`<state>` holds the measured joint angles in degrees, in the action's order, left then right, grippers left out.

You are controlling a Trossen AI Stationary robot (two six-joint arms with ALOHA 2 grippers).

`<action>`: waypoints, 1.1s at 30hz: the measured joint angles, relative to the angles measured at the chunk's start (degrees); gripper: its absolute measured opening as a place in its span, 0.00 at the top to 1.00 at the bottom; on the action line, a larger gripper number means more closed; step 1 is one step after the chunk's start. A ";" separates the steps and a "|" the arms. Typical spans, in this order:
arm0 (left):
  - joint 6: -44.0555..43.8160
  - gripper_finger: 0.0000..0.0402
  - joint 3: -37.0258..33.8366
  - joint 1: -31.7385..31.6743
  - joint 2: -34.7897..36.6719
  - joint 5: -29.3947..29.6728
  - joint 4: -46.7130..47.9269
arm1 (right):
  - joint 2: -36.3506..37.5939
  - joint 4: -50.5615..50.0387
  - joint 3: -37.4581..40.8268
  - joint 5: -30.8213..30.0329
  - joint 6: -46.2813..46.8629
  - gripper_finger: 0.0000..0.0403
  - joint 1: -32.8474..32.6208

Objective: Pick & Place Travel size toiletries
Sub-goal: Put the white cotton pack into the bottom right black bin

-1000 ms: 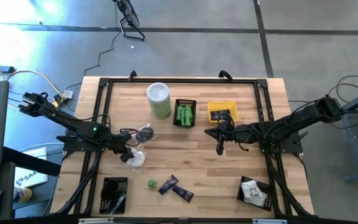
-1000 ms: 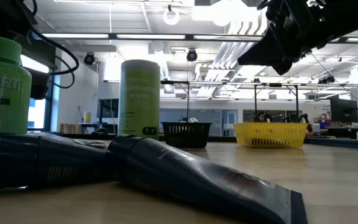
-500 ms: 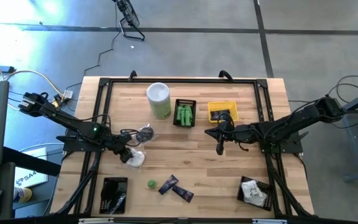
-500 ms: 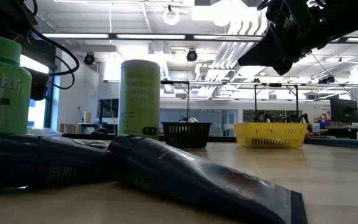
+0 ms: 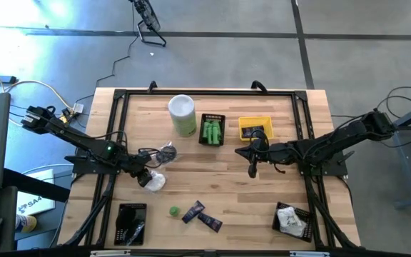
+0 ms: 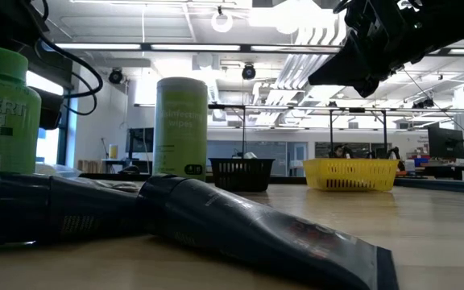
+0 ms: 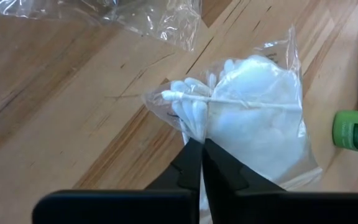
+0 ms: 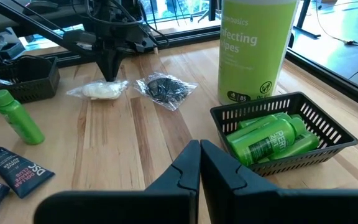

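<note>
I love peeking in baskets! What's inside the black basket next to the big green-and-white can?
Green bottles lie stacked in the black basket beside the canister. Anything beneath them is covered.

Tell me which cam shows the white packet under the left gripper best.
Left wrist view: the white packet fills the middle of the frame, with the left gripper shut on its edge. High view shows a small white blob; right wrist view shows it far off; low view doesn't clearly show it.

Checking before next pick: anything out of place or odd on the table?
Nothing spilled or damaged. Loose items lie unsorted: a green bottle standing upright beside two navy tubes. The left gripper is shut on the white packet. The right gripper hangs shut mid-table.
</note>
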<state>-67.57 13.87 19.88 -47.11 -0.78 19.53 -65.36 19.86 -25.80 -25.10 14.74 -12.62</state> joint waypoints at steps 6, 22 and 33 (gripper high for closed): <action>0.01 0.99 0.00 0.00 0.00 -0.11 -0.08 | 0.00 0.00 0.00 0.00 -0.02 0.99 -0.01; 4.08 1.00 0.02 0.01 2.36 7.57 -3.30 | 0.00 0.00 0.00 0.01 0.00 0.99 -0.02; 13.22 1.00 0.07 0.02 6.86 11.63 -13.64 | 0.00 0.05 0.00 0.00 0.00 0.99 0.00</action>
<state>-54.35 13.93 19.90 -40.25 10.85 5.89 -65.36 19.90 -25.80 -25.10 14.74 -12.62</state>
